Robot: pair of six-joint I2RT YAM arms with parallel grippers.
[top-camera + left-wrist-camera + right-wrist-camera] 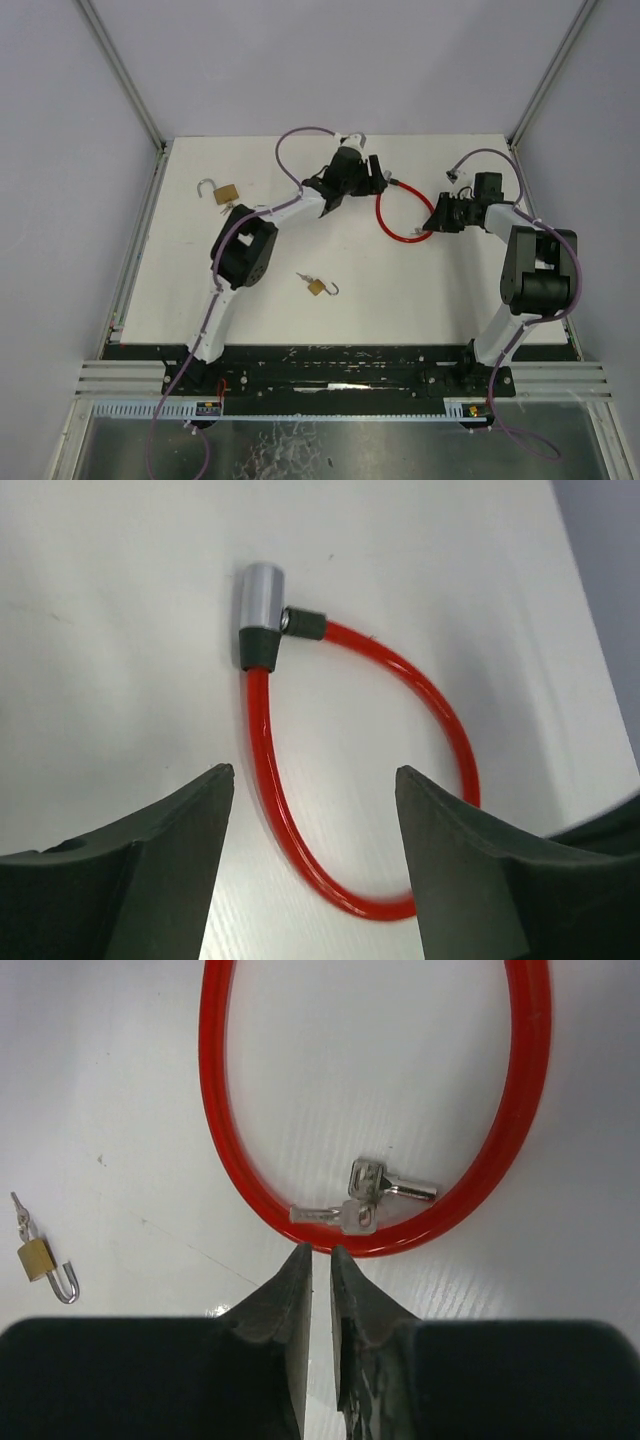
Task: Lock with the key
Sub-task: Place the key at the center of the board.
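A red cable lock [262, 750] lies in a loop on the white table, its silver and black head [260, 600] closed on the cable end. My left gripper [310, 780] is open and empty, hovering over the loop near the head. Two silver keys [365, 1203] on a ring lie inside the loop's other end. My right gripper [320, 1250] is shut, empty, its tips just outside the cable [225, 1160] next to the keys. In the top view the left gripper [377, 178] and the right gripper [432, 222] flank the loop [381, 215].
A small brass padlock [316, 287] with an open shackle and a key in it lies mid-table; it also shows in the right wrist view [38, 1258]. A larger brass padlock [226, 192] with an open shackle lies at the far left. Walls enclose the table.
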